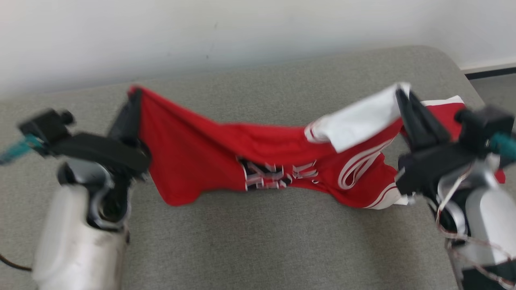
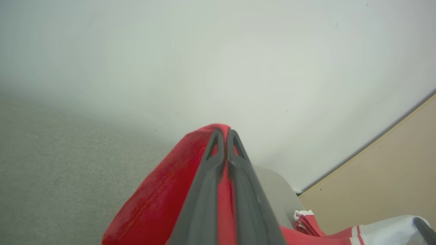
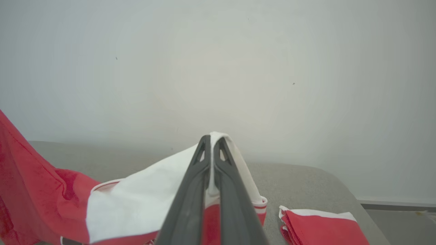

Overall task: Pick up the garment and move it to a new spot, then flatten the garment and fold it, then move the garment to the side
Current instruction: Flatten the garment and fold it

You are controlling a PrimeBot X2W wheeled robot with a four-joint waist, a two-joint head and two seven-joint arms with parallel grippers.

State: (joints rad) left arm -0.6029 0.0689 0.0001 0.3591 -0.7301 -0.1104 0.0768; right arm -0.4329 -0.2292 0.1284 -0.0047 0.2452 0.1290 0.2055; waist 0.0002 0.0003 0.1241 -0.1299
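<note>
a: where's the garment [image 1: 201, 161] at?
b: strung across the middle of the frame, sagging between the two arms, low over the grey counter [image 1: 258, 241]. can't tell if the bottom edge touches it. black lettering's all bunched up in the middle.
a: and the claws?
b: left claw [image 1: 135, 94], upper left, is clenched on a red corner. right claw [image 1: 403, 96], upper right, is clamped on the white sleeve bit. kinda blurry tho.
</note>
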